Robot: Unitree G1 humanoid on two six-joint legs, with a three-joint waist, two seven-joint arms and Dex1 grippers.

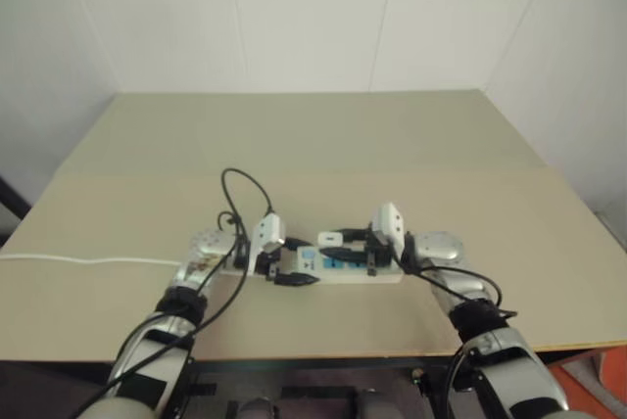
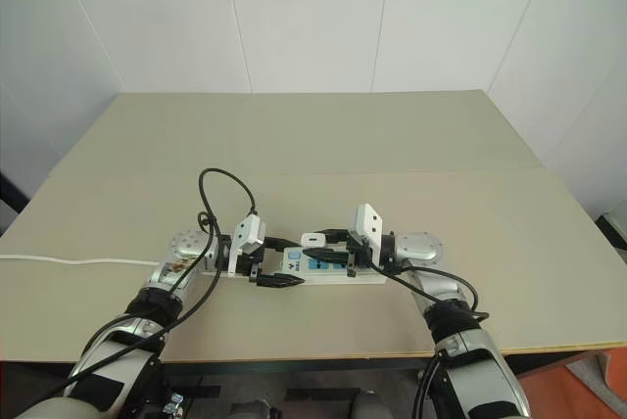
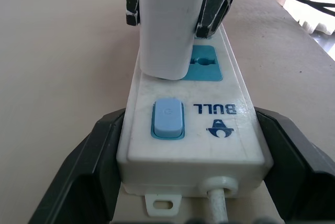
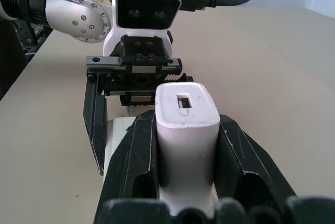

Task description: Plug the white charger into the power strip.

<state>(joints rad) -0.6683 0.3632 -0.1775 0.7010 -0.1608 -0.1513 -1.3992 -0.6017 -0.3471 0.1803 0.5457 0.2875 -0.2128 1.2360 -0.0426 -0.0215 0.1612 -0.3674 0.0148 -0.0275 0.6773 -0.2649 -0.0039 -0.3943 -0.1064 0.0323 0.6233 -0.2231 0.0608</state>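
Plain beige tabletop (image 2: 323,135) against white panelled walls (image 2: 294,18). Left claw (image 2: 277,264) clamping power strip (image 2: 338,272); right claw (image 2: 328,248) gripping white charger (image 2: 313,240) over it.

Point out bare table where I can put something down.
Bare table runs from the power strip back to the wall, and right of the right claw. Crowded: the near middle, where both claws meet, left claw included.

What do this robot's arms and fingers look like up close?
Each arm is silver-grey with black bands and a round metal wrist joint. Loose black cables loop along both. The left gripper and right gripper each have two chunky black fingers, with a white boxy camera housing with two dark lenses mounted above.
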